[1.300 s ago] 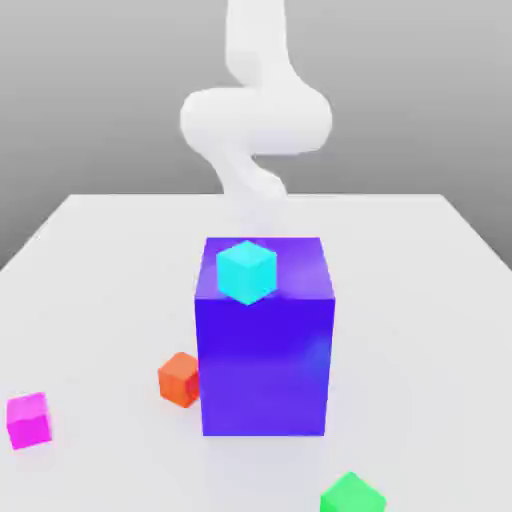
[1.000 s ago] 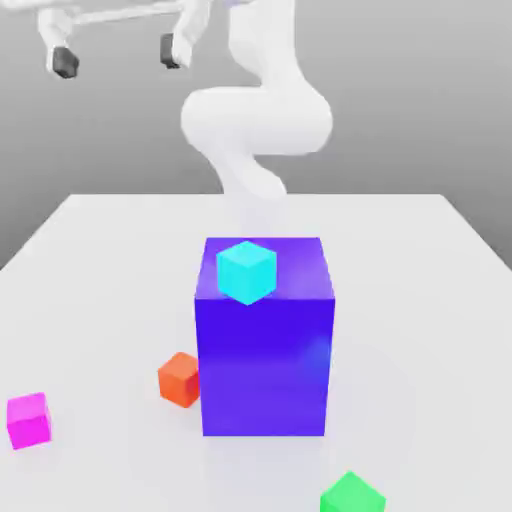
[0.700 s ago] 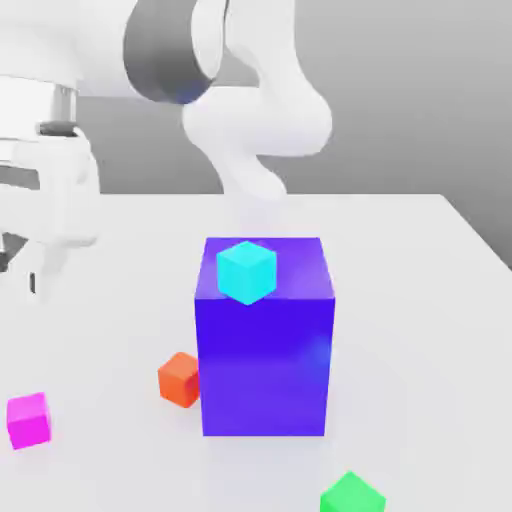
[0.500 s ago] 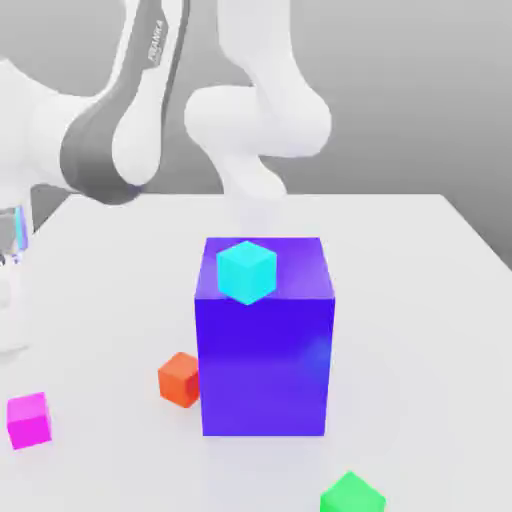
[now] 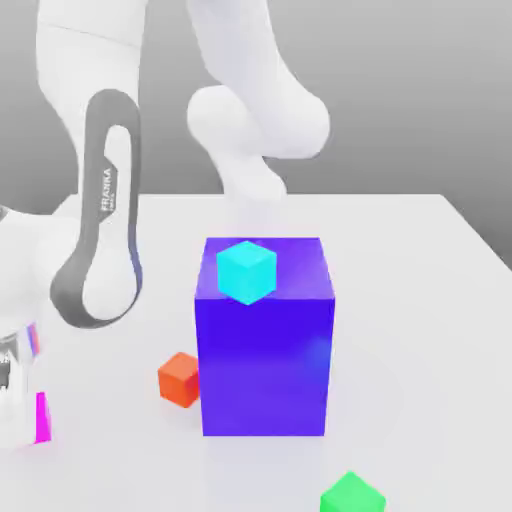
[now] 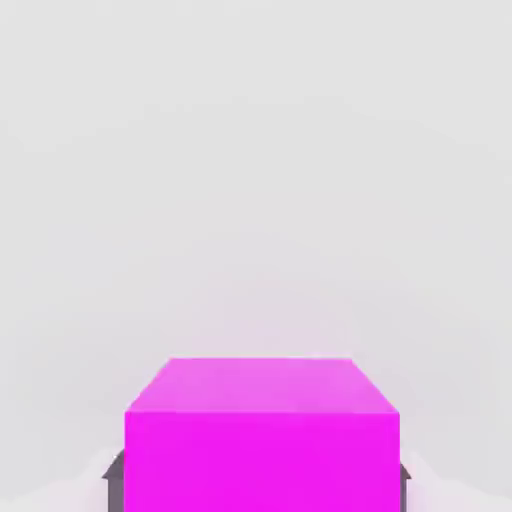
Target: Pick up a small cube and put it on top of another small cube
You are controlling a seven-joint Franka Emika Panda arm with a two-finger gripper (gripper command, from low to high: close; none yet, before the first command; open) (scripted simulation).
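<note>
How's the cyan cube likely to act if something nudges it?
The cyan cube will probably slide rather than roll, given its flat faces. It looks rigid, with crisp, straight edges. A longer push might drop it off the big blue block, since it seems to sit up on that block's top.

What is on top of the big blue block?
A small cyan cube sits on top of the big blue block. Whatever part of the block's top lies behind or beneath the cube is covered, so I can't tell.
</note>
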